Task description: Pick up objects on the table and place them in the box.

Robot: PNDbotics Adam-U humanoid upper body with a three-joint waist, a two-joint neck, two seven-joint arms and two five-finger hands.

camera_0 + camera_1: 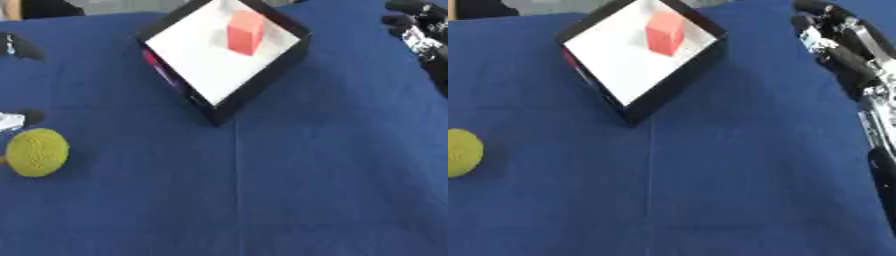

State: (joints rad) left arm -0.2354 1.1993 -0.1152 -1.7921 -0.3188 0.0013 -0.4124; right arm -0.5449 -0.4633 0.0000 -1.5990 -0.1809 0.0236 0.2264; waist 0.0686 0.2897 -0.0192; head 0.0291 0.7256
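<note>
Right hand [837, 42] hung empty beside the box [677, 76], fingers relaxed, clear of the red block [664, 33] lying inside. Left hand barely showed, its state unreadable. Yellow ball [36, 152] waited on the bench [262, 190], probably next.

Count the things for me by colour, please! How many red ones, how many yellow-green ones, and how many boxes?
Red: 1, the red block inside the box.
Yellow-green: 1, the yellow-green ball on the blue cloth.
Black-and-white: 1, the box.
Total: 3
</note>
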